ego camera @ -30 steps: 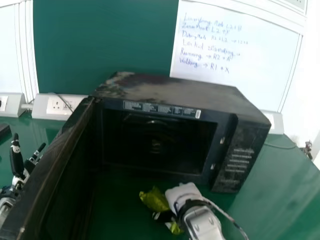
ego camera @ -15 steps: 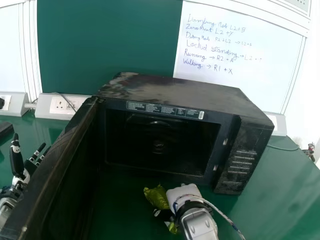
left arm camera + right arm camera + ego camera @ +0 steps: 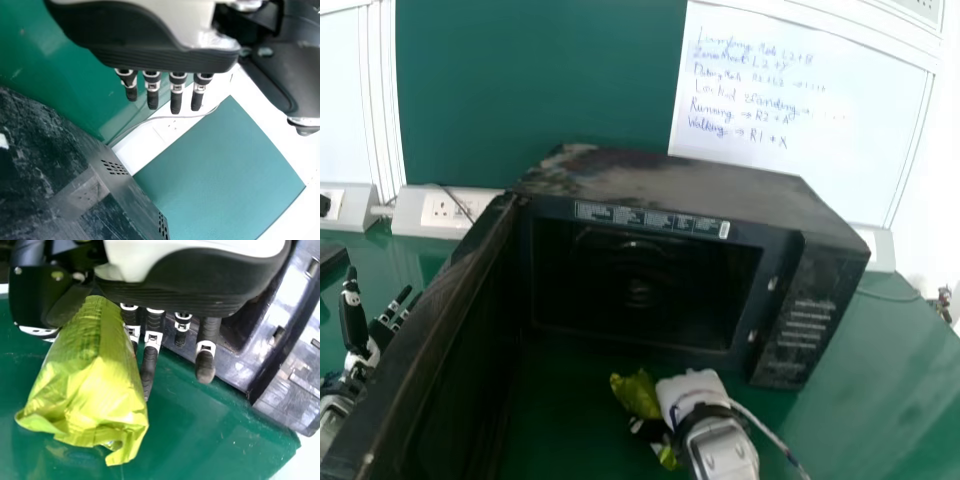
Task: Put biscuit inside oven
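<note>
The black oven [image 3: 645,290] stands on the table with its door [image 3: 430,330] swung open to the left. My right hand [image 3: 692,395] is low in the head view, in front of the oven's opening, with the shiny yellow-green biscuit packet [image 3: 636,394] at its left side. In the right wrist view the packet [image 3: 92,385] hangs pinched between the thumb and fingers of my right hand [image 3: 150,357]. Left of the door my left hand [image 3: 355,320] has its fingers straight and holds nothing; the same hand [image 3: 176,92] is in the left wrist view.
The oven's control side [image 3: 805,325] bounds the opening on the right. Wall sockets [image 3: 445,210] are behind the oven at the left, and a whiteboard with handwriting [image 3: 790,130] stands behind it. The green table [image 3: 895,370] extends to the right.
The head view has shifted slightly, so the oven appears a little farther right. My right hand and the packet have barely moved relative to the oven. The left hand looks unchanged.
</note>
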### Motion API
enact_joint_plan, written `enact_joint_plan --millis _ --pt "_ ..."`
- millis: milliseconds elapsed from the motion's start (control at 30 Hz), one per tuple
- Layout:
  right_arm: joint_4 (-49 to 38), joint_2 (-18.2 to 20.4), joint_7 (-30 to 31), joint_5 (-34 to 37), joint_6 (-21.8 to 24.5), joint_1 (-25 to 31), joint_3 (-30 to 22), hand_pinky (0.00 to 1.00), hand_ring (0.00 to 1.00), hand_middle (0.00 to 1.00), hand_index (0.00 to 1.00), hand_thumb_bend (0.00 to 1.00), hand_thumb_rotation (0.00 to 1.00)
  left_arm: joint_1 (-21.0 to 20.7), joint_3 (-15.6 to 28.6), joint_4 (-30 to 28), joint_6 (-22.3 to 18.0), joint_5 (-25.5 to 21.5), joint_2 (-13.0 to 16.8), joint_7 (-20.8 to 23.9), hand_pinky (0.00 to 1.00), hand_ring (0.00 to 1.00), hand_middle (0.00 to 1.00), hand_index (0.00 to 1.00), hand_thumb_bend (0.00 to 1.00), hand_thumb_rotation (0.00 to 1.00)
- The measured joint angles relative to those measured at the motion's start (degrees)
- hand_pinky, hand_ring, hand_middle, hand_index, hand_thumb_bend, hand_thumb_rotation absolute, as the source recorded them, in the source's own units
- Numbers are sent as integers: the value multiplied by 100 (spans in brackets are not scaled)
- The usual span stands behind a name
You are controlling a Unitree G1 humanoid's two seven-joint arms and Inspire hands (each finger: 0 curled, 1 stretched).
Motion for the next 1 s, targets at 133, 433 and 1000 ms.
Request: enact_joint_plan --millis 133,433,1000 --pt "-267 -71 0 212 -60 133 -156 6 13 47 76 56 0 0 0 4 -1 0 0 -2 67 74 77 75 61 0" --pt "-567 -115 230 601 -127 139 -469 9 17 47 73 55 0 -10 0 46 -1 1 0 -2 66 74 76 74 62 0" --pt "-393 159 511 565 -20 -357 -666 9 16 47 73 56 0 -10 -23 122 -17 14 2 -87 67 74 77 74 61 0"
